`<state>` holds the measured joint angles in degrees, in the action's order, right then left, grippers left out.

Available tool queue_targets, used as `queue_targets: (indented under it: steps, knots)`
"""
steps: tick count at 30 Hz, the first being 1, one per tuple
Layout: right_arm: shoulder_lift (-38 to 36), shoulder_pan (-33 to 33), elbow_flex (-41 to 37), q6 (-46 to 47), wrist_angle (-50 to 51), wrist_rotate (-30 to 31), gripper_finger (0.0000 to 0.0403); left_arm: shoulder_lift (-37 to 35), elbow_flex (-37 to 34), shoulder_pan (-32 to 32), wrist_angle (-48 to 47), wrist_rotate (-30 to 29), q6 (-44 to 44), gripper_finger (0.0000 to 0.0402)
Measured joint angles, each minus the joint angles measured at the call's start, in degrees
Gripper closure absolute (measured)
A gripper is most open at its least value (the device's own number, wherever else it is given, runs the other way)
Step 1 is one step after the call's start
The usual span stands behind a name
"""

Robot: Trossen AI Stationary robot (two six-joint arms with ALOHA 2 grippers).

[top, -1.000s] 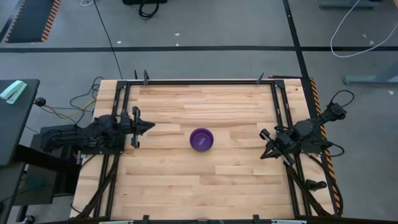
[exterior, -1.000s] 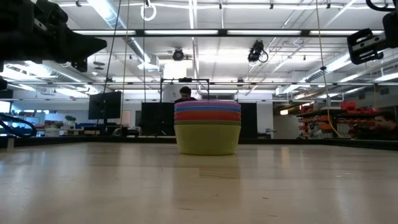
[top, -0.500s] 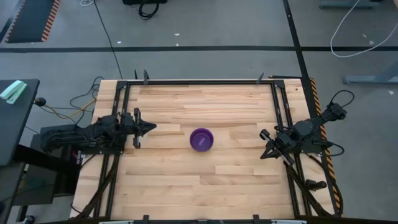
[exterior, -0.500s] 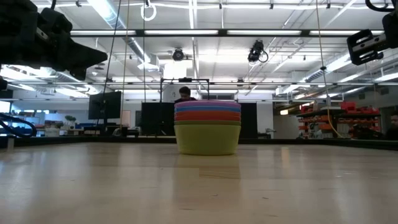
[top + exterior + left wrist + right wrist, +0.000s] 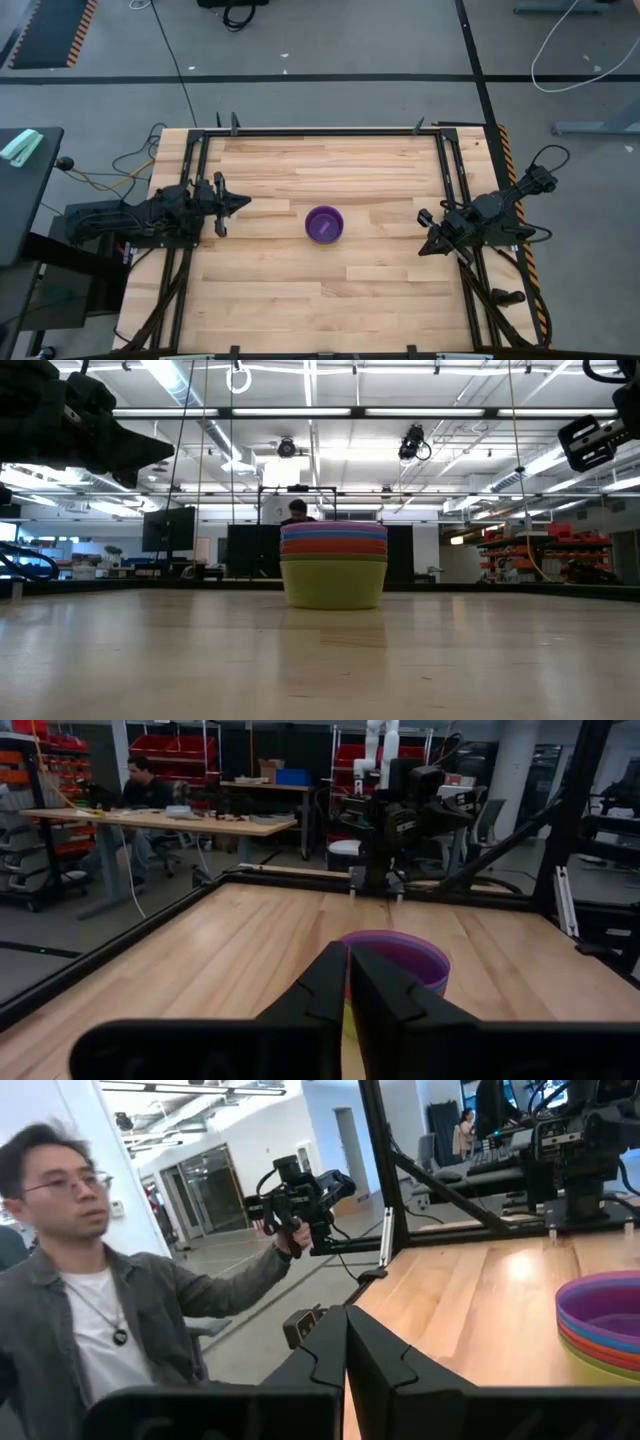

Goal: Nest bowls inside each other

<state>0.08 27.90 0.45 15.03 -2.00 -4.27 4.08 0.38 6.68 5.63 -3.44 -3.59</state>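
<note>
From above, the bowls [image 5: 324, 224] sit nested in one stack at the middle of the wooden table [image 5: 330, 290], only the purple top one showing. The left gripper [image 5: 238, 203] waits at the table's left edge and the right gripper [image 5: 428, 240] at its right edge, both well apart from the stack. At table height the stack [image 5: 333, 564] stands upright, a yellow-green bowl lowest, with orange, pink, blue and purple rims above it. The left wrist view shows its fingers [image 5: 318, 992] pressed together with nothing between them, the bowls [image 5: 398, 956] beyond. The right wrist view shows its fingers [image 5: 318, 1354] likewise pressed together and empty, the stack [image 5: 603, 1325] to one side and a person [image 5: 95, 1330] holding a device beside the table.
</note>
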Motion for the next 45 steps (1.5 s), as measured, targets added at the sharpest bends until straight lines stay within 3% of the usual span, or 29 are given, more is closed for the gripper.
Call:
queue_targets:
  steps: [45]
  knots:
    - [0.0, 0.0, 0.0, -0.6, 0.0, 0.0, 0.0389, 0.0, 0.0, 0.0, 0.1, 0.0, -0.5, 0.0373]
